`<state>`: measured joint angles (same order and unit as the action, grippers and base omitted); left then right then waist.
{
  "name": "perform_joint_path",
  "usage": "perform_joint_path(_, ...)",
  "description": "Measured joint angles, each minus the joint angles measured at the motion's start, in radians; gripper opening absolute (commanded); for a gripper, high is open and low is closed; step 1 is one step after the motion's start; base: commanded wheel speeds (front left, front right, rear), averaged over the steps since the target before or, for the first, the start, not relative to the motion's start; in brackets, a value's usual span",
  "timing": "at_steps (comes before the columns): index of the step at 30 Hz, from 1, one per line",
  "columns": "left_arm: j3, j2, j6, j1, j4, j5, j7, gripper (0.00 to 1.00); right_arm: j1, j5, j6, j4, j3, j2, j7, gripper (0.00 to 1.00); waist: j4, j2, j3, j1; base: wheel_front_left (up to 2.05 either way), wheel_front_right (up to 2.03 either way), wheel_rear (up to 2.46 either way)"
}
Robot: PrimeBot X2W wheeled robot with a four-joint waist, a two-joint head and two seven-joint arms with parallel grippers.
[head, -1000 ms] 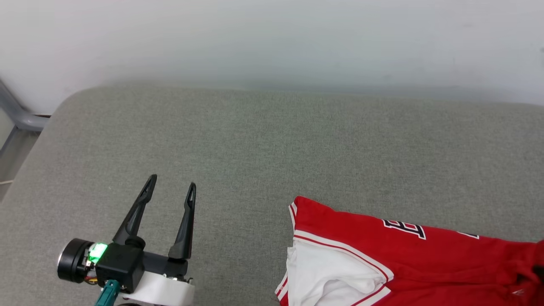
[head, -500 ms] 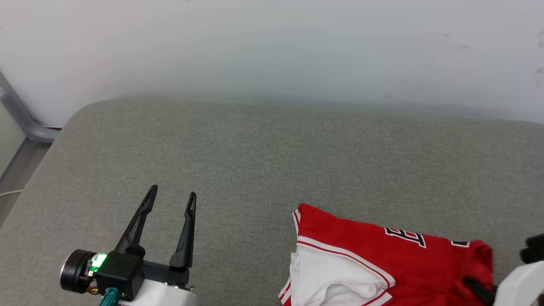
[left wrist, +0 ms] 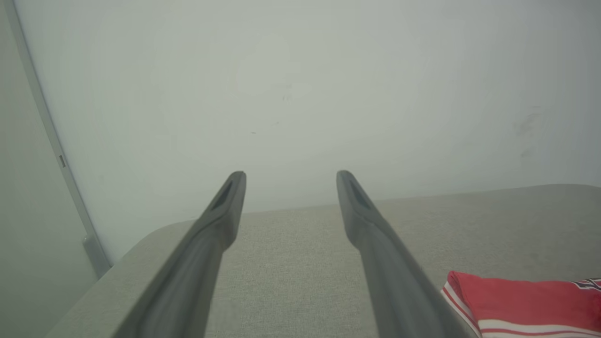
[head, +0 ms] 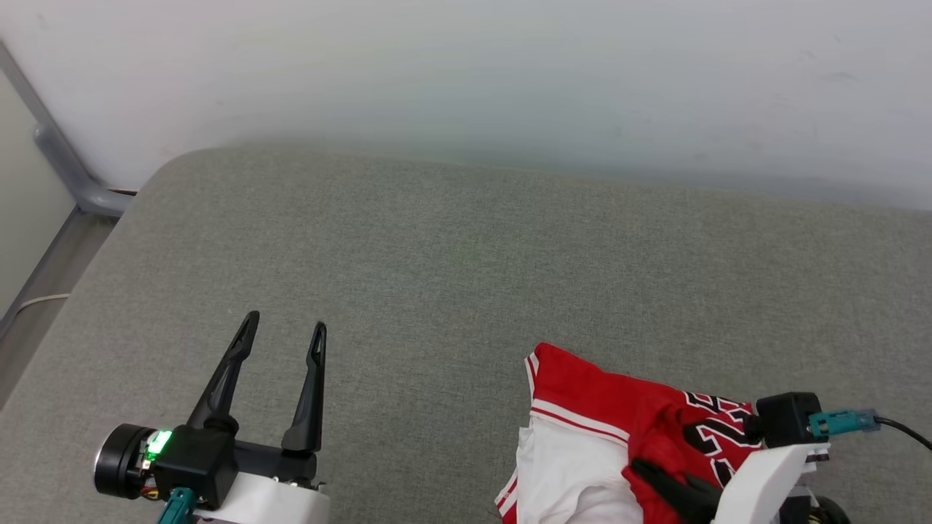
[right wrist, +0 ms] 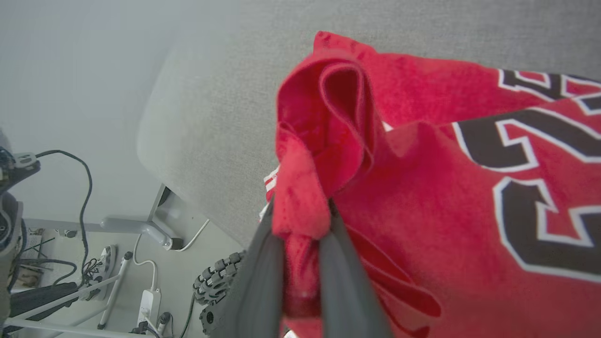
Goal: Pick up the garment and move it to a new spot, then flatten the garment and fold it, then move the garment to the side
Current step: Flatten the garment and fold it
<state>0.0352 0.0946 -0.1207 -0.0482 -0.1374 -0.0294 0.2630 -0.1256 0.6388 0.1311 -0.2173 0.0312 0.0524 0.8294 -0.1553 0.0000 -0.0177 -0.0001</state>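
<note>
Broadly, the task is at its folding step. In the head view the right gripper [head: 644,469] has its two dark fingers pinched shut on a bunched fold of the garment [head: 582,393]. Red cloth is gathered around them, the white sleeve panel is just to their left, and the black lettering is just to their right. The rest of the jersey lies folded on the grey cushion [head: 466,255]. I judge the carry to a new spot and the flattening done, with folding under way and setting aside left to do. The left gripper [head: 285,322] holds nothing. Its fingers are spread wide, well apart from the cloth, which lies off to their right. Ahead of both pairs of fingers a broad bare stretch of cushion runs up to the wall [head: 466,65]. Left of the left fingers the cushion rounds off at a corner beside a grey metal frame [head: 73,182].

In the left wrist view the spread fingers point over bare cushion toward the wall. The garment's striped edge [left wrist: 516,295] sits low to their right, not touching them.

In the right wrist view the fingers are clamped on a rolled red fold, and the number spreads to their right. Left of the fingers the cushion's edge drops to a floor [right wrist: 173,281] with cables. The roomy direction therefore looks to be inward, away from that edge.
</note>
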Motion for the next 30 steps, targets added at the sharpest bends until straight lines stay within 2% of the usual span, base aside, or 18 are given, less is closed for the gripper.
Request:
perform_joint_path(4,-0.004,0.001,-0.002,0.007,0.001,0.000,0.000,1.00,0.035,0.077,0.000,0.083,0.045,0.000,-0.122,0.00,-0.010,0.0000,-0.006,0.0000,0.00,0.00,0.00)
perform_joint_path(10,-0.006,0.002,-0.003,0.014,0.002,0.000,0.000,1.00,0.100,0.120,0.000,0.248,0.092,-0.001,-0.314,0.00,-0.020,0.0000,-0.014,0.0000,0.00,0.00,0.00)
perform_joint_path(18,-0.003,0.001,-0.007,0.028,0.010,0.000,0.000,1.00,0.184,0.106,0.000,0.445,0.167,-0.001,-0.426,0.01,-0.025,0.0000,-0.035,0.0001,0.00,0.00,0.00)
perform_joint_path(19,-0.003,0.001,-0.007,0.029,0.012,0.000,0.000,1.00,0.190,0.092,0.000,0.462,0.176,-0.001,-0.437,0.89,-0.026,0.0000,-0.037,0.0000,0.00,0.00,0.00)
perform_joint_path(20,-0.003,0.001,-0.007,0.029,0.014,0.000,0.000,1.00,0.198,0.093,0.000,0.478,0.183,-0.001,-0.445,1.00,-0.027,0.0000,-0.037,0.0001,0.00,0.00,0.00)
perform_joint_path(27,-0.007,-0.001,-0.008,0.027,0.024,-0.001,0.000,1.00,0.222,0.171,0.000,0.476,0.318,-0.002,-0.449,1.00,-0.025,0.0000,-0.019,0.0001,0.00,0.00,0.00)
perform_joint_path(30,-0.008,-0.002,-0.008,0.021,0.025,0.000,0.000,1.00,0.224,0.215,0.000,0.452,0.341,-0.002,-0.446,1.00,-0.020,0.0000,-0.007,0.0001,0.00,0.00,0.00)
